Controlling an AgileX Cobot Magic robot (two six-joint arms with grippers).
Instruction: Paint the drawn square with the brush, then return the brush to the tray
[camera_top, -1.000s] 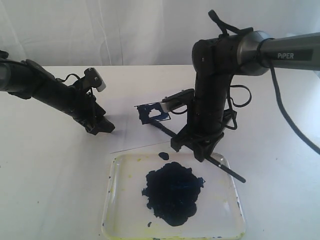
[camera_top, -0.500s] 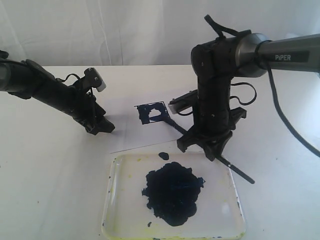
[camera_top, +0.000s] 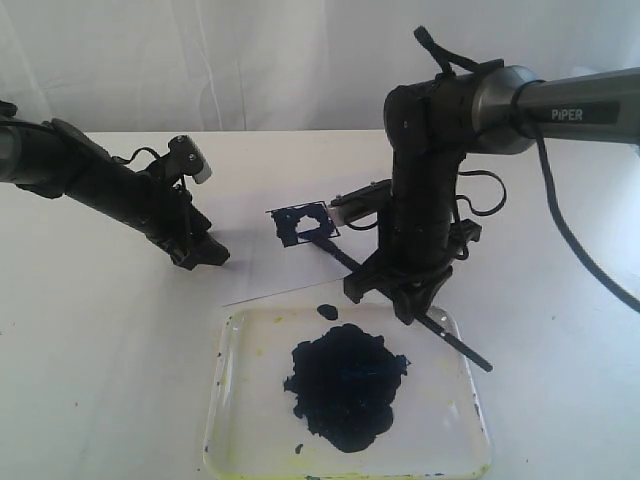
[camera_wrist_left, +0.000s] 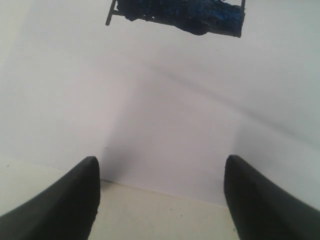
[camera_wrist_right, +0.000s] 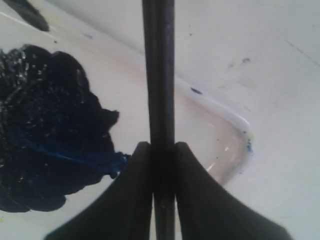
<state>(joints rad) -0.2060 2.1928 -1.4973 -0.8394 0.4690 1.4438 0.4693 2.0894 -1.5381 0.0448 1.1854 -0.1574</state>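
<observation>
Black brush (camera_top: 338, 256), clamped by the right gripper (camera_wrist_right: 163, 155), slants up-left so its tip reaches the drawn square (camera_top: 303, 224); left gripper (camera_wrist_left: 161, 160) gapes.

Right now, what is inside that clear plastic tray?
A big dark paint blob, a small dab and yellowish stains on the tray. The right gripper, shut on the brush, hides part of its far edge.

right arm (camera_top: 425, 190): matte black joint housings, grey metal tube (camera_top: 590, 100) lettered "piper" in white, looped black cables (camera_top: 566, 222). left arm (camera_top: 100, 180): matte black, thin black cable, small silver-faced camera block (camera_top: 190, 158) at wrist. left gripper (camera_wrist_left: 160, 160), right gripper (camera_wrist_right: 162, 145): dark, smooth, tapered fingers (camera_wrist_left: 65, 200).
</observation>
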